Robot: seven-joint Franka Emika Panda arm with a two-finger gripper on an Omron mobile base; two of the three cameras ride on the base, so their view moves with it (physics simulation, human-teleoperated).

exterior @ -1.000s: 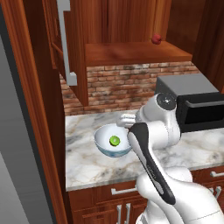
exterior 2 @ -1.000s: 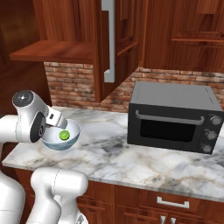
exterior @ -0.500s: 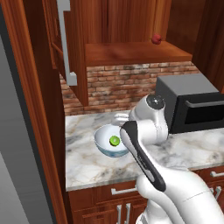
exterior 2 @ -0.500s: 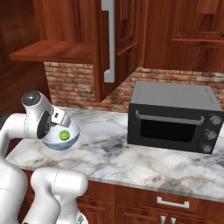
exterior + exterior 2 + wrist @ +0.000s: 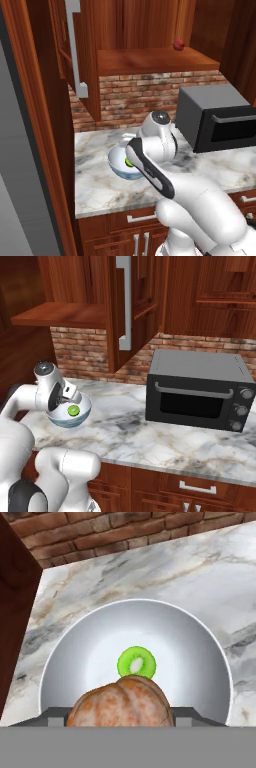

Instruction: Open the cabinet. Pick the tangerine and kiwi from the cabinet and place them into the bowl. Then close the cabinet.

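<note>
Marble covers the table (image 5: 150, 431) in this kitchen, with a red brick wall behind it and a black toaster oven (image 5: 197, 388) on the right. On the left part of the table sits the wide round bowl with a pale inside and a bluish outside (image 5: 65, 657). Inside it lies the small bright green kiwi (image 5: 136, 661), near the middle. The robot's gripper (image 5: 64, 396) hangs just over the bowl, and in the hand view the small round orange-brown tangerine (image 5: 120, 702) sits right at the gripper, above the near side of the bowl. The gripper looks part way shut, pinching the tangerine, though its tips are hidden behind the fruit. The tangerine looks light and a bit soft, with bumpy skin that should not slip much. A gentle squeeze across its round middle is the best hold, because a hard squeeze could squash it. It is round, so it may roll a little when let go, and the bowl's walls should stop it. It may bump the kiwi, which is also small, light and soft. Up above, the reddish-brown wooden wall cabinet (image 5: 150, 60) is open, and its door with the long silver bar handle (image 5: 75, 47) swings out to the left. A small red fruit (image 5: 178, 45) rests on the cabinet shelf, far from the bowl. I think the door, stiff and heavier, is best pushed shut by its handle edge.
</note>
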